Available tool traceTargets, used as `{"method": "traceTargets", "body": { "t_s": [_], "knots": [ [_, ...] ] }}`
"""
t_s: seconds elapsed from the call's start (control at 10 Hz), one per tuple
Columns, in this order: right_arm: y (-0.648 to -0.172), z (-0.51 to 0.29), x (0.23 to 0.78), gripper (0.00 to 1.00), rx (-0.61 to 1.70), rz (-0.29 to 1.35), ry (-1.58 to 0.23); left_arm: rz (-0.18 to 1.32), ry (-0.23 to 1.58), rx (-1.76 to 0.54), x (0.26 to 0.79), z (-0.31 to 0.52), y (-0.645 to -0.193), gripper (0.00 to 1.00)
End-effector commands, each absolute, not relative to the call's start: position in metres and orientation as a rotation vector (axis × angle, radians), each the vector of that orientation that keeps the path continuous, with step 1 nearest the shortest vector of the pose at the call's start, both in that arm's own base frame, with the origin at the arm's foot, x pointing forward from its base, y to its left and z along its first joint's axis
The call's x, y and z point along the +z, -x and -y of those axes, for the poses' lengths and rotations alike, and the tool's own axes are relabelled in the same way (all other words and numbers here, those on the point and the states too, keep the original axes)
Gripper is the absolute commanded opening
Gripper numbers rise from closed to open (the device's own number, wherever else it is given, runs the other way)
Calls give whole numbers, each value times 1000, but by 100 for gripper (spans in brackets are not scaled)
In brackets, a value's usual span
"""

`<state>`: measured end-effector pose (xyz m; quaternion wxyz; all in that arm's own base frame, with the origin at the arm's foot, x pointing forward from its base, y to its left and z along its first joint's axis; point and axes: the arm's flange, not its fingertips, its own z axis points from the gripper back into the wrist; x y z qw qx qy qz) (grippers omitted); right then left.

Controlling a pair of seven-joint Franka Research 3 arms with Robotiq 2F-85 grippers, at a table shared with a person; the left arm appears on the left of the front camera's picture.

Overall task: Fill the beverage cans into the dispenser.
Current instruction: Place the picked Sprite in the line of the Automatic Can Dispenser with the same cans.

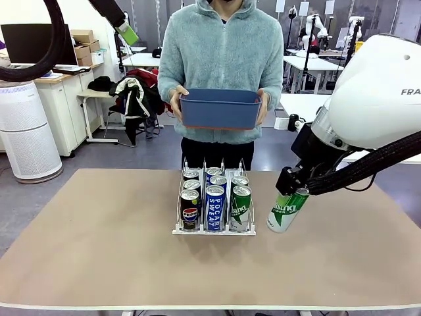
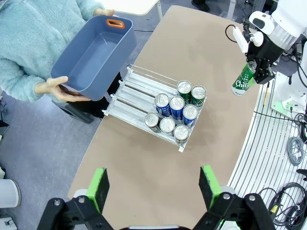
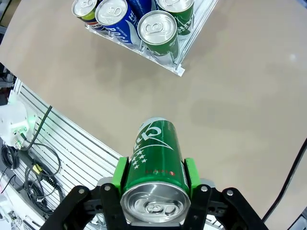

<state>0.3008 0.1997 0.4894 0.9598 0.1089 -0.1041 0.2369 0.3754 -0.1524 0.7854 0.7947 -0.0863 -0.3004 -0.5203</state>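
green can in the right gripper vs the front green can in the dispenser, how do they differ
The held green can hangs tilted above the table, clamped in the right gripper; the racked green can stands upright at the front of the dispenser, touched by no gripper. Both are slim and green, with white lettering and silver tops.

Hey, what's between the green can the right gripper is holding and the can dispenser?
Nothing: bare table separates the held green can from the dispenser, clearest in the front view.

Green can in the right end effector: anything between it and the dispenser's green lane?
Nothing visible. The green can hangs beside the dispenser, bare table between; the green lane's rear looks free.
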Motion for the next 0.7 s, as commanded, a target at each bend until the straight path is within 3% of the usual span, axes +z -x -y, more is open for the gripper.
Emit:
{"method": "traceTargets", "body": {
  "t_s": [0.0,0.6],
  "knots": [
    [-305,-213,478,58,413,269,-221,654,181,-1127,782,149,-375,100],
    [-322,-259,457,58,219,191,-232,654,181,-1127,782,149,-375,100]
  ]
}}
